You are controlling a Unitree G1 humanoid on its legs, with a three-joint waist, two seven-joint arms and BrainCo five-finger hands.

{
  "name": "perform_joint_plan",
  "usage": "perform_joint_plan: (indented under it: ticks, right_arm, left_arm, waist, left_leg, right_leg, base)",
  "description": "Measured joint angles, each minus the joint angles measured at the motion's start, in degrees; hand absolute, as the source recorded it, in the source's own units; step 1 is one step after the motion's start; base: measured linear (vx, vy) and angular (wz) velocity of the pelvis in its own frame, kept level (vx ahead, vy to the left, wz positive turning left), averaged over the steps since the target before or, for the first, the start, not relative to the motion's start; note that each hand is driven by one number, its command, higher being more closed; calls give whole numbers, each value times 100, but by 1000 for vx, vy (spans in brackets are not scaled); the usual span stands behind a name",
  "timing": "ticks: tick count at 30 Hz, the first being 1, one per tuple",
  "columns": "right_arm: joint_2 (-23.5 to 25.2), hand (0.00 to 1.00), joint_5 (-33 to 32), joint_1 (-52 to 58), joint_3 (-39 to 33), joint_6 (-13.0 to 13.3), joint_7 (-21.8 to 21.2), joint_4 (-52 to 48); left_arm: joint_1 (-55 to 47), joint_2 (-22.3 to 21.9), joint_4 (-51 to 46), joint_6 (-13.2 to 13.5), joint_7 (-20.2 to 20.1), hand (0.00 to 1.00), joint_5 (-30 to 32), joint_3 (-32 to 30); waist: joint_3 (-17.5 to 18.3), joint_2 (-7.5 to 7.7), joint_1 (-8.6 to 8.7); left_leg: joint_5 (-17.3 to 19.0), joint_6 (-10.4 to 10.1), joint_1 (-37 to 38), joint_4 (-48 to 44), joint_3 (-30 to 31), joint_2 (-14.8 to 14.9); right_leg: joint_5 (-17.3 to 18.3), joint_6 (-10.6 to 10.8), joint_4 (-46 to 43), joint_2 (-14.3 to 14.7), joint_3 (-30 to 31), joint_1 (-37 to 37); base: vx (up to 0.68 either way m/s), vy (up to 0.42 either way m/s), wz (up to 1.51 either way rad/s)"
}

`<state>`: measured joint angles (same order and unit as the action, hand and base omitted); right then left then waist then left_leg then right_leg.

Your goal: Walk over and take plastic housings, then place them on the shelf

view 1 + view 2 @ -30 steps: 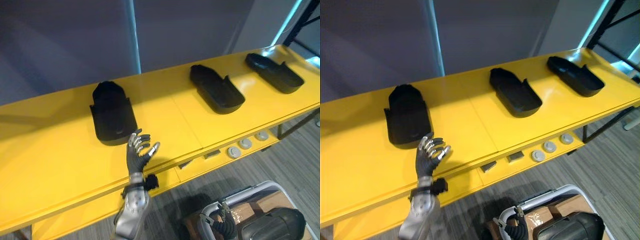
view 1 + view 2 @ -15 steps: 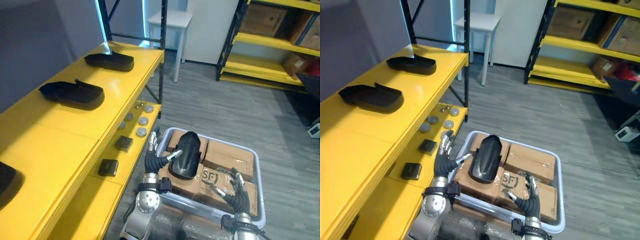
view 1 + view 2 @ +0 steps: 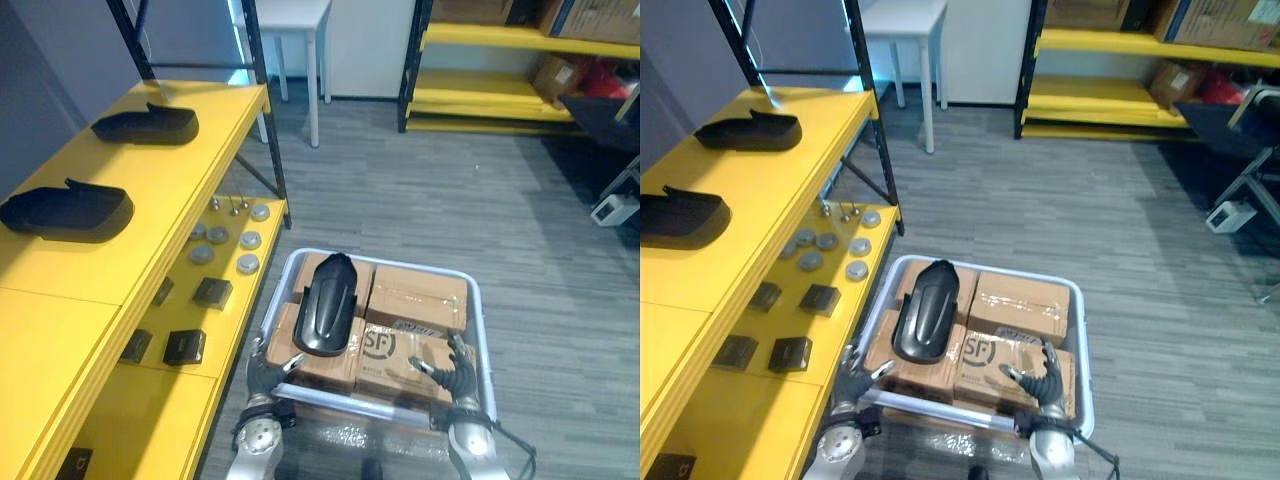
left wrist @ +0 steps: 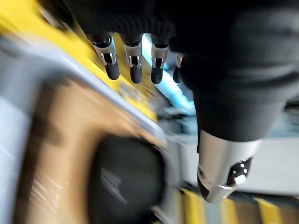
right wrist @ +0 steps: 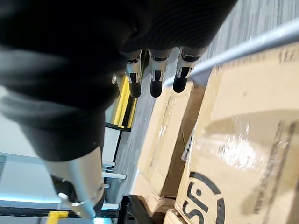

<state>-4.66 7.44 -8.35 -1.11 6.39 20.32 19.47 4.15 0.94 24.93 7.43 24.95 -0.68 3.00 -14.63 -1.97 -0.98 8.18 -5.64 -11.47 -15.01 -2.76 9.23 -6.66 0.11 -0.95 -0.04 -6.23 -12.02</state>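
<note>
My left hand (image 3: 266, 372) and right hand (image 3: 457, 374) hover spread and empty at lower centre, so I aim to grasp the plastic housing (image 3: 322, 318) with my right hand before lifting.

Cardboard boxes (image 3: 415, 300) packed side by side in grey-rimmed crate (image 3: 477, 320) on grey floor (image 3: 400, 180). Round discs (image 3: 247, 263), small black blocks (image 3: 212, 292) left of it. White table (image 3: 290, 15) beyond.

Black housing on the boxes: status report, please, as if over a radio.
Left hand, right hand open, empty, at crate rim. Black housing lies on cardboard boxes, unheld. Two other housings on yellow shelf.
</note>
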Motion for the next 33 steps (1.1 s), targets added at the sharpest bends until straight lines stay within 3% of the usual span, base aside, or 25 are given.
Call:
perform_joint_plan:
  ticks: [2, 3, 8, 10, 13, 15, 18, 23, 24, 29, 33]
  right_arm:
    - [9, 0, 16, -754, -107, -73, 159, 193]
    - [-2, 0, 17, -1873, -350, -289, 497, 688]
    - [-1, 0, 23, -2577, -389, -361, 686, 981]
    - [-27, 0, 13, -3038, -711, -418, 818, 1380]
    - [-439, 0, -9, -4001, -958, -522, 1038, 2570]
    - [-923, 0, -45, -4566, -946, -568, 1019, 3505]
    - [-1214, 0, -75, -5058, -949, -637, 891, 4281]
    - [-1402, 0, -137, -5303, -941, -762, 842, 4616]
    - [-1559, 100, -136, -5431, -911, -780, 840, 4832]
    - [-2140, 100, -137, -5634, -893, -791, 727, 5238]
    - [-2432, 100, -112, -5714, -925, -853, 155, 5514]
  left_arm:
    - [105, 104, 572, -6, 187, 0, 19, -346]
    - [140, 254, 992, -74, 491, 0, 107, -505]
    - [51, 263, 1007, -35, 482, 0, 139, -500]
    - [58, 267, 1098, 57, 459, 0, 140, -491]
    - [86, 295, 1498, 104, 422, 0, 107, -466]
    - [199, 312, 1824, 111, 348, 0, -77, -381]
    - [293, 334, 2002, 132, 300, 0, -206, -371]
    - [510, 368, 2118, 150, 222, 0, -313, -362]
    - [594, 387, 2122, 167, 212, 0, -386, -332]
    - [768, 444, 2124, 210, 124, 0, -502, -191]
    - [773, 426, 2152, 198, -80, 0, -620, -189]
  waist:
    - [-335, 31, -46]
    - [-690, 167, -403]
    - [-867, 251, -475]
    - [-989, 255, -484]
    - [-1055, 252, -542]
    - [-1097, 215, -675]
    - [-1149, 210, -784]
    - [-1208, 161, -859]
    - [-1210, 158, -858]
    - [-1219, 141, -904]
    - [-1237, 111, -921]
  left_leg:
    - [-174, 117, -179, 158, 37, -240]
    - [-191, 136, -435, 20, 176, -358]
    - [-172, 167, -554, -74, 292, -443]
    - [-144, 209, -667, -173, 321, -476]
    - [-119, 235, -1045, -357, 463, -499]
    - [-119, 230, -1273, -477, 617, -500]
    - [-129, 215, -1488, -555, 780, -496]
    - [-141, 203, -1745, -696, 948, -500]
    - [-143, 207, -1852, -737, 1016, -530]
    - [-222, 236, -2091, -709, 1208, -616]
    - [-336, 200, -2086, -575, 1318, -624]
  right_leg:
    - [-285, 74, 293, -213, -55, -63]
    - [-445, 156, 501, -303, -119, -91]
    - [-523, 266, 548, -382, -66, -90]
    - [-527, 273, 548, -411, -68, -139]
    - [-566, 327, 547, -415, -106, -362]
    - [-586, 344, 544, -388, -198, -466]
    - [-603, 365, 536, -354, -230, -583]
    - [-682, 474, 536, -330, -233, -693]
    - [-690, 483, 536, -339, -243, -746]
    - [-757, 502, 538, -379, -267, -901]
    - [-756, 502, 540, -378, -330, -908]
  base:
    - [-18, 194, 26]
    - [54, 199, 48]
    - [38, 99, 16]
    - [-65, 72, 6]
    - [-80, 46, 14]
    - [-69, 23, 27]
    - [-15, 29, 22]
    - [20, 48, 15]
    - [2, 38, 17]
    - [-2, 27, 19]
    - [30, -17, 14]
